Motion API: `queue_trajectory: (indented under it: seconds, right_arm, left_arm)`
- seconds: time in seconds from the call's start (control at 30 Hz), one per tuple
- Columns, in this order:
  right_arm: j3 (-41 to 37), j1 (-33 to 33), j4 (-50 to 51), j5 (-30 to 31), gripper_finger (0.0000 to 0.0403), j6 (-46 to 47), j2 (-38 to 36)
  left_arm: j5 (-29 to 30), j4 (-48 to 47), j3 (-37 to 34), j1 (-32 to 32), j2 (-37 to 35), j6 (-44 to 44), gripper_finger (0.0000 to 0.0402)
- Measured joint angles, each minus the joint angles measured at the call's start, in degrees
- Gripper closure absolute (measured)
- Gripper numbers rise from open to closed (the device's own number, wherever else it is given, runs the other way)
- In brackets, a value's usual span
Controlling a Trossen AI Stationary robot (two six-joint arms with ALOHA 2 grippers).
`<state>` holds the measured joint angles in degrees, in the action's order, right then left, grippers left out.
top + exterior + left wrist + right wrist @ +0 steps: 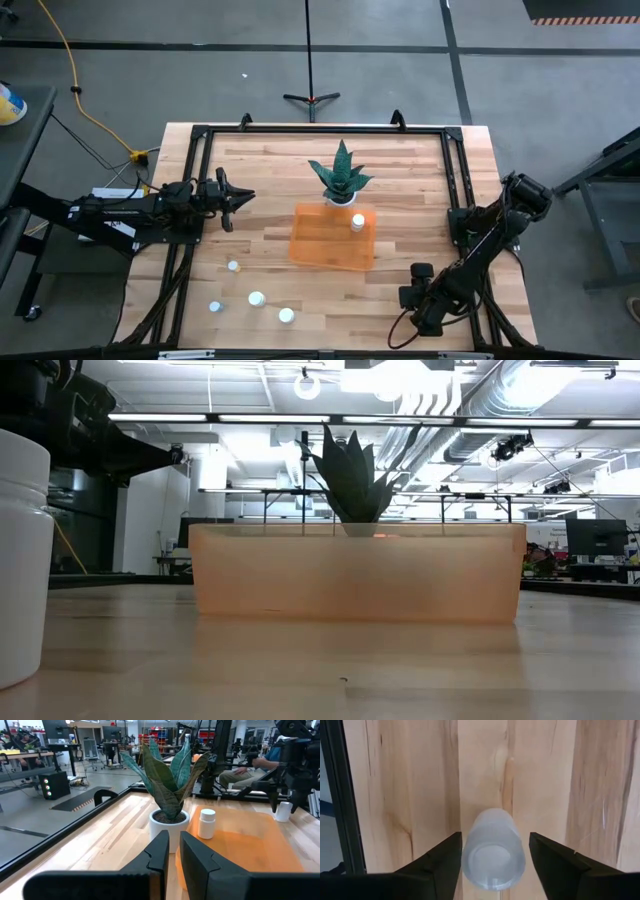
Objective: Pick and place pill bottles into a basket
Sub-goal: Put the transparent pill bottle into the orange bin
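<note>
The wooden table holds the orange basket, translucent and low-walled, ahead of the left gripper, whose fingers sit nearly together on nothing. A spiky plant in a white pot stands just behind the basket. One small white bottle stands upright inside the basket; four more stand off to the left gripper's side. The right gripper has its fingers apart around another bottle, not visibly touching it. From above, the arm hides this bottle.
</note>
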<state>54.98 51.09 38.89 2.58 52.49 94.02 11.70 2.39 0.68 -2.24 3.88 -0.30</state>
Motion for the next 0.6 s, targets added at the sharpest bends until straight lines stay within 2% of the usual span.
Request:
queue_trajectory:
  seconds: [0.27, 0.47, 0.6]
  right_arm:
    - [0.0, -0.5, 0.0, -0.1, 0.0269, 0.0, 0.0]
    - [1.3, -4.1, 1.5, -2.0, 0.0271, 1.2, 0.0]
    - [5.7, -6.8, 4.5, -0.6, 0.0271, -5.8, 0.0]
  left_arm:
    - [0.0, 0.0, 0.0, 0.0, 0.0, 0.0, 0.0318]
    - [0.0, 0.0, 0.0, 0.0, 0.0, 0.0, 0.0318]
    - [0.0, 0.0, 0.0, 0.0, 0.0, 0.0, 0.0318]
